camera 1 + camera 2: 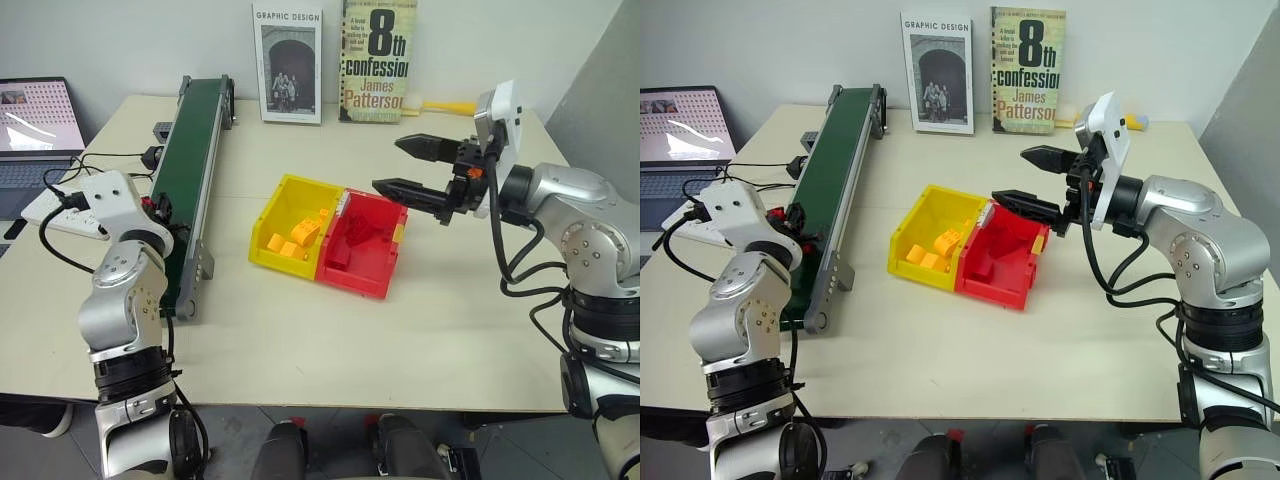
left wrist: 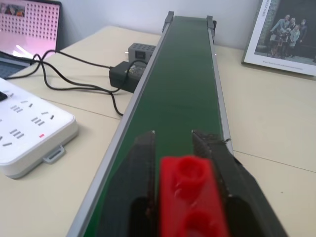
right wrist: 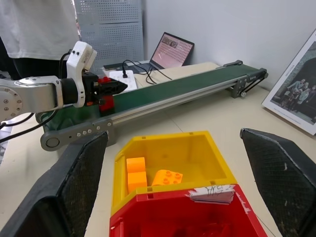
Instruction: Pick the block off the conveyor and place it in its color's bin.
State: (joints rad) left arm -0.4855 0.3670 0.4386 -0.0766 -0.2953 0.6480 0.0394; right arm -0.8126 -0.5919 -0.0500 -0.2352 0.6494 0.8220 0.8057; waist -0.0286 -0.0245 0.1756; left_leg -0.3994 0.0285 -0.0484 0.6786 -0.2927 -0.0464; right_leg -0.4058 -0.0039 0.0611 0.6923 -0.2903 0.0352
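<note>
One block [image 2: 190, 197] sits clamped lengthwise in our left gripper [image 2: 173, 143] above the conveyor [image 2: 182, 84]; bin [image 1: 365, 245] lies rightward, nearer our spread right gripper [image 1: 412, 165].

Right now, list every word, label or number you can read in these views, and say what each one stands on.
"GRAPHIC DESIGN": top of the white-covered book with a dark photograph, leaning on the wall.
"8th confession James Patterson": cover of the olive-green paperback book beside it.
Small line above the "8th": too small to read.
Scribble on the white tape strip on the red plastic bin's rim: illegible.
Open laptop's pink screen: unreadable.
</note>
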